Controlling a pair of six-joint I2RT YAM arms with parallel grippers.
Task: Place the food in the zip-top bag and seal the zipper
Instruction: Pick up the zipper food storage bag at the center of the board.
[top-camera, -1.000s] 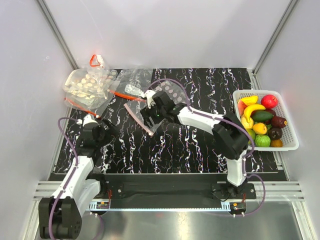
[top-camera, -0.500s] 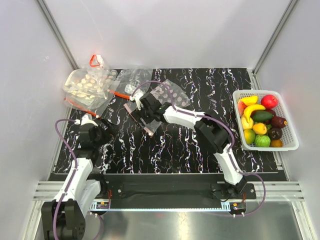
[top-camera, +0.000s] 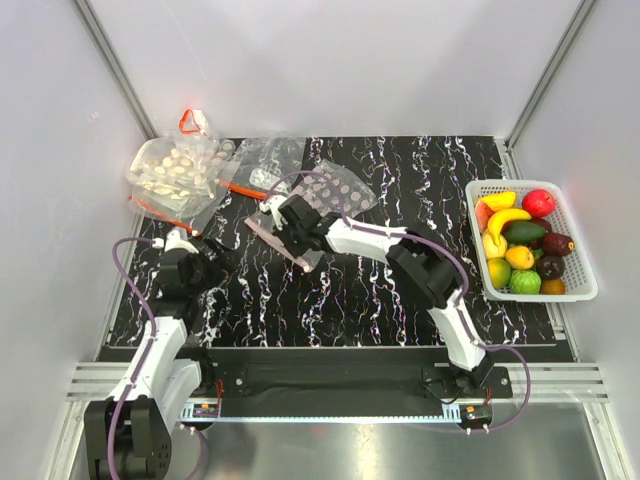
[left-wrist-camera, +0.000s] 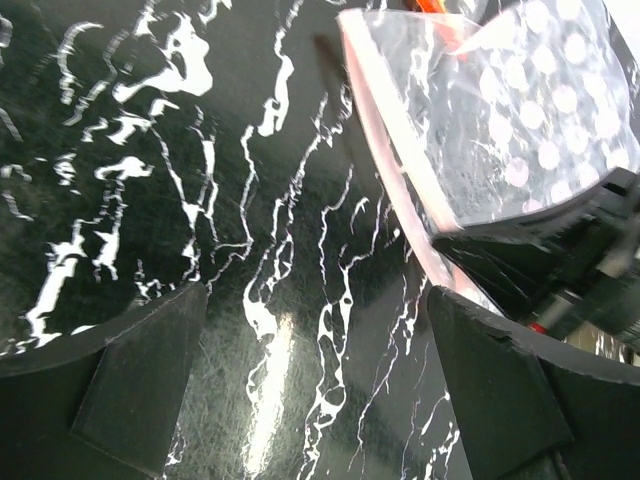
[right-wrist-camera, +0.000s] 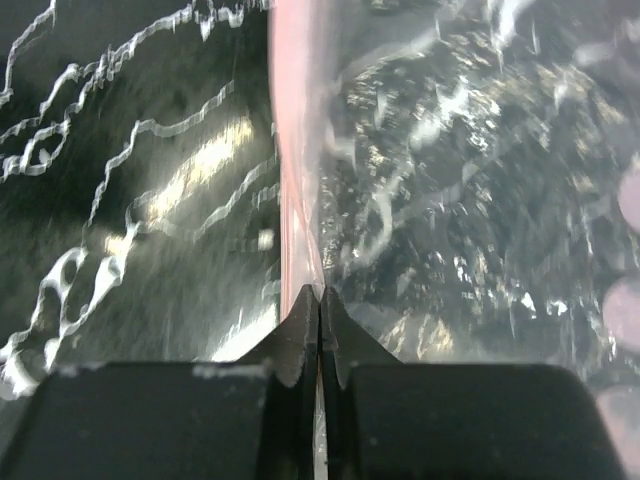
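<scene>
Since a second ago the right tool (right-wrist-camera: 320, 300) has shifted left and clenched on the zipper (right-wrist-camera: 295, 200). Its zip-top bag (top-camera: 340, 190) lies on the desk (top-camera: 400, 290), well left of the basket (top-camera: 585, 290) holding all the food (top-camera: 520, 245). Further left of the basket, the left tool (left-wrist-camera: 315, 300) gapes empty. Pinching both lips could keep the mouth shut, or the slick strip may slip.

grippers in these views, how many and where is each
2. The left gripper hangs open over the table's left side. The right gripper is shut on the zipper of the zip-top bag near the middle. None hidden.
</scene>
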